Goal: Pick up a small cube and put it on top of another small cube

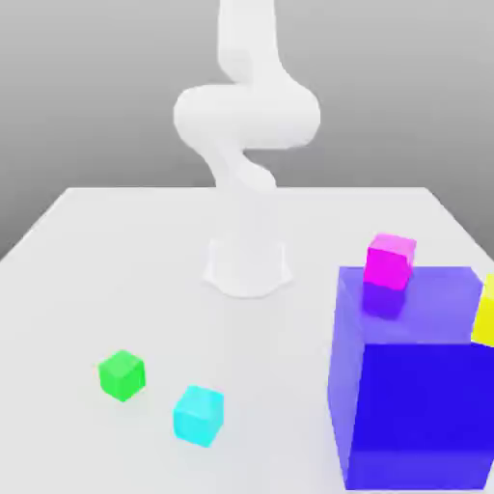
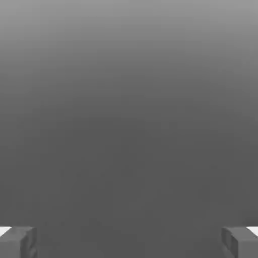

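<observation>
On the white table [image 1: 145,280], toward the exterior view's left, sit a small green cube [image 1: 122,375] and a small cyan cube [image 1: 199,415], a short gap apart. A small magenta cube [image 1: 390,260] rests on top of a large blue block [image 1: 415,396]. A yellow cube [image 1: 485,311] is cut off by the exterior view's right edge, also on the block. In the hand view my gripper [image 2: 129,242] is open, its grey fingertips [image 2: 19,241] far apart with nothing between them, facing a plain grey background.
The arm's white base [image 1: 248,265] stands at the table's middle back, and its links [image 1: 247,116] rise out of the top of the exterior view. The big blue block fills the near right corner of the table.
</observation>
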Robot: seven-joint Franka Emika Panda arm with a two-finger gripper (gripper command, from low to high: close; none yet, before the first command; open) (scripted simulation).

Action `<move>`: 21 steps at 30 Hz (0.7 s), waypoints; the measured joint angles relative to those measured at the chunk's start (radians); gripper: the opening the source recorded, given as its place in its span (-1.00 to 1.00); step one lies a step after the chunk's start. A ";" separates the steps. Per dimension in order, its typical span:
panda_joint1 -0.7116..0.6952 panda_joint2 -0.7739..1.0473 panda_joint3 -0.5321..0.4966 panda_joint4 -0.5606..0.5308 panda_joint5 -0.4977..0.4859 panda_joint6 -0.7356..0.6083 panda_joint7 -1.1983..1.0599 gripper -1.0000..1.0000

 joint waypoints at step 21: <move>-0.115 0.769 -0.030 -0.371 0.005 0.450 0.169 0.00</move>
